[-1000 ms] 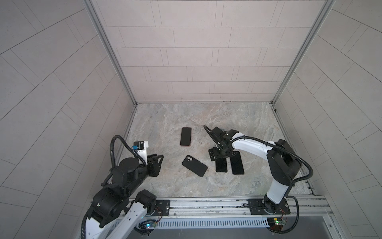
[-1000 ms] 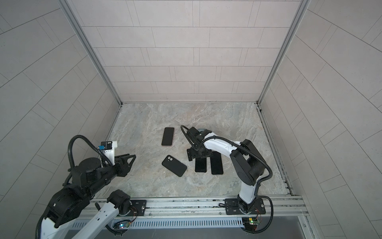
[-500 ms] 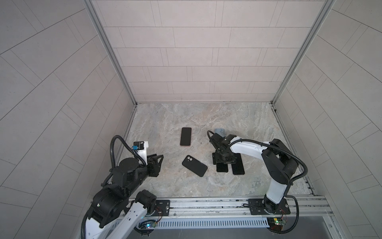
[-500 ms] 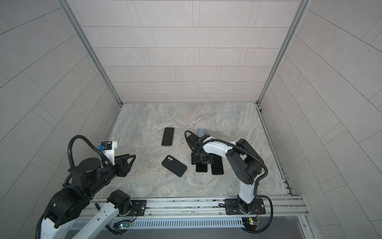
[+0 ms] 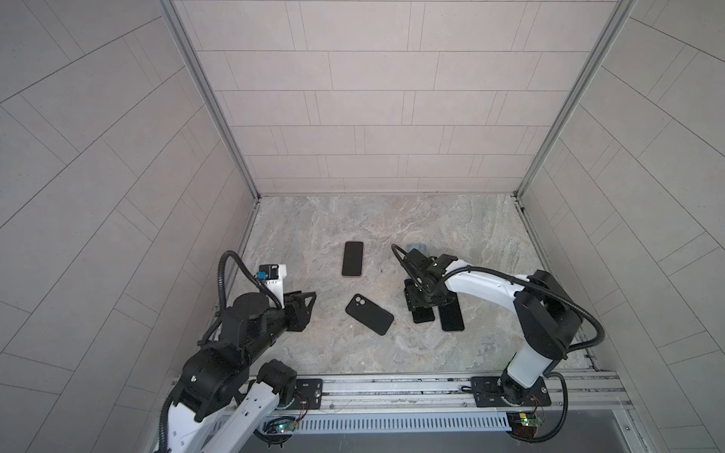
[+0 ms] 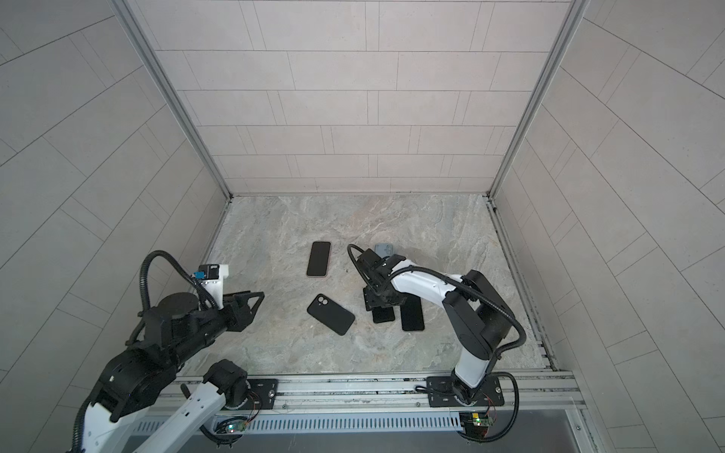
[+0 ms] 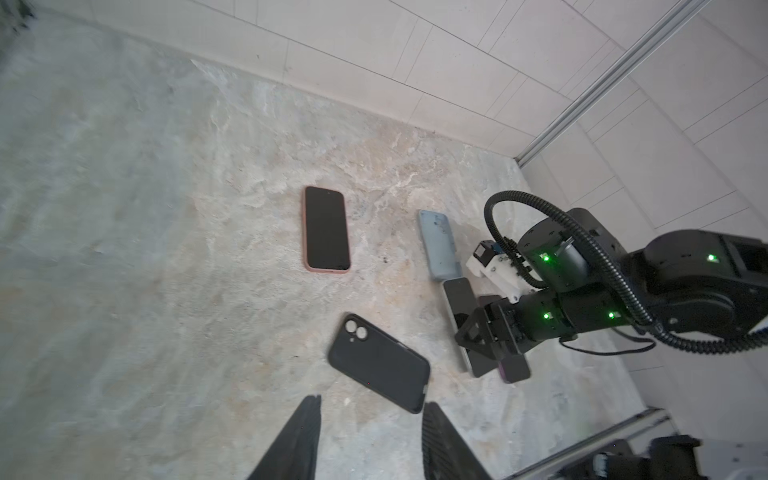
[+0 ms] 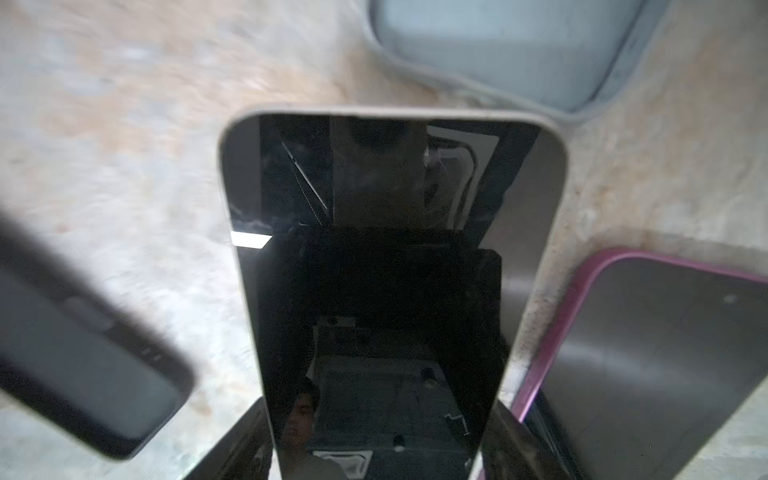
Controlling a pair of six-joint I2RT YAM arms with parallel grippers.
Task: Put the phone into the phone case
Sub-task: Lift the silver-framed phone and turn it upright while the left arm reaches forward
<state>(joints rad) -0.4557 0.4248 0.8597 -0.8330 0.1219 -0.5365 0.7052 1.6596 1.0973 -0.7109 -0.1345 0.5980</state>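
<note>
Your left gripper [image 7: 372, 401] hovers near left, jaws part open and empty. Just past it lies the black case [image 5: 369, 314]. To the right, your right gripper [image 8: 380, 436] straddles the phone [image 8: 390, 249], which lies flat; whether it clamps, you cannot tell. The blue case [image 8: 511, 45] lies just beyond.

Pale rectangular tiles cover the back wall [image 5: 361, 110] at 12 o'clock, the left wall [image 5: 98, 176] at 9 and the right wall [image 5: 635, 176] at 3; aluminium posts [image 5: 210, 98] stand in the far corners; the floor [image 5: 314, 223] is grey-beige marbled stone, evenly lit; a metal rail [image 5: 392, 386] runs along 6 o'clock
</note>
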